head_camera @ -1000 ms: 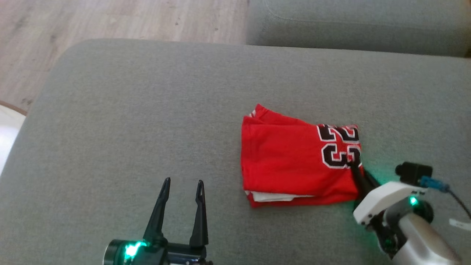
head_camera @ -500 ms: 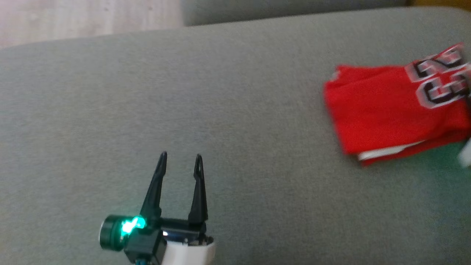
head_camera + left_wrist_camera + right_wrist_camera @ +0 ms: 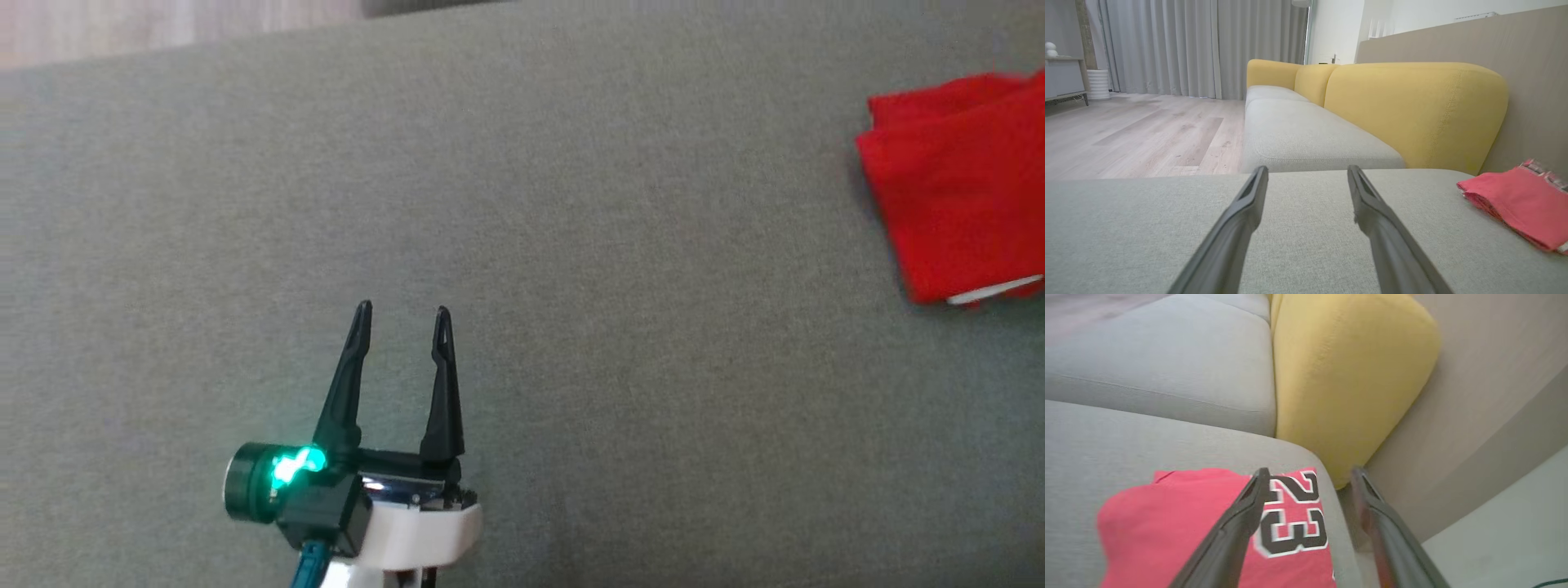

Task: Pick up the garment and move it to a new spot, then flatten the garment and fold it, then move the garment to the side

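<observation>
Left claw (image 3: 402, 310) is spread and empty, low over the bare grey sofa cushion (image 3: 571, 245). There is open room ahead and to both sides, with the cushion's far edge and the wood floor (image 3: 122, 33) well ahead. The folded red garment (image 3: 955, 188) lies flat far to its right, its numbered end below the spread, empty right claw (image 3: 1310, 472), which straddles the cushion edge near the yellow backrest (image 3: 1347, 375). Versus 1.0 s ago, the garment has been moved right along the cushion and now sits at the head view's right margin.
</observation>
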`<state>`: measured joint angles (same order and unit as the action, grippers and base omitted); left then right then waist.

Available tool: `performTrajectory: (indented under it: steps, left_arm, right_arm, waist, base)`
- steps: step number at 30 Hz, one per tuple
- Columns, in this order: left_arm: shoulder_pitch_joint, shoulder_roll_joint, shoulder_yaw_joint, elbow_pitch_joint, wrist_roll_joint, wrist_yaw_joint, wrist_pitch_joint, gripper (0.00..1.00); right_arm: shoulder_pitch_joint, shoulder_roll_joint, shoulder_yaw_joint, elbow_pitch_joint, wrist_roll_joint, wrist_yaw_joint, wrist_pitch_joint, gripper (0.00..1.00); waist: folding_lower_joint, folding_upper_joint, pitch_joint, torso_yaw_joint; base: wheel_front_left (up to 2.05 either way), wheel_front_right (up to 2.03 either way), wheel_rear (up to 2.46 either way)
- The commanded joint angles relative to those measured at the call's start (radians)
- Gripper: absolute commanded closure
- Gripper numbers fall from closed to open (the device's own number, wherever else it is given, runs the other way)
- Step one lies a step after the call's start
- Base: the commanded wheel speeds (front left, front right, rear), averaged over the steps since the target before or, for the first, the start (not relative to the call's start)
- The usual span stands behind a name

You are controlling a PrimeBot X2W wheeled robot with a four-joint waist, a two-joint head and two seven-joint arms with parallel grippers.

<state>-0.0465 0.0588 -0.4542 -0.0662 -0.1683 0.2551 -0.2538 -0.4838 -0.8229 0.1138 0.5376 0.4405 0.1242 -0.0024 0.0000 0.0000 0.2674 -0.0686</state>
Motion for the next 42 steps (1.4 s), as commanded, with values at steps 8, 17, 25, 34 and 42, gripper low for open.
performTrajectory:
  steps: [8, 17, 25, 34, 42]
  left_arm:
    - [0.031, -0.009, 0.03, -0.008, -0.015, -0.013, -0.008, 0.0]
    - [0.129, -0.009, 0.081, 0.056, -0.015, -0.057, -0.008, 0.0]
    - [0.215, -0.004, 0.167, 0.071, 0.01, -0.066, -0.008, 0.0]
    - [0.251, -0.002, 0.228, 0.06, 0.038, -0.09, -0.008, 0.0]
    - [0.261, -0.006, 0.254, 0.065, 0.05, -0.103, -0.008, 0.0]
  right_arm:
    - [0.254, 0.292, 0.021, -0.145, -0.076, 0.007, -0.027, 0.0]
    - [0.451, 0.571, 0.08, -0.199, -0.065, 0.007, -0.243, 0.0]
    - [0.612, 0.685, 0.027, -0.434, -0.144, 0.007, -0.259, 0.0]
    - [0.714, 0.717, 0.036, -0.498, -0.228, 0.007, -0.259, 0.0]
    - [0.711, 0.725, 0.046, -0.488, -0.238, 0.007, -0.259, 0.0]
  waist:
    - [0.0, 0.0, -0.166, 0.083]
    - [0.0, 0.0, -0.303, 0.143]
    - [0.0, 0.0, -0.364, 0.156]
    - [0.0, 0.0, -0.381, 0.15]
    - [0.0, 0.0, -0.392, 0.14]
  base:
    - [0.0, 0.0, 0.0]
    - [0.0, 0.0, 0.0]
    - [0.0, 0.0, 0.0]
    - [0.0, 0.0, 0.0]
    - [0.0, 0.0, 0.0]
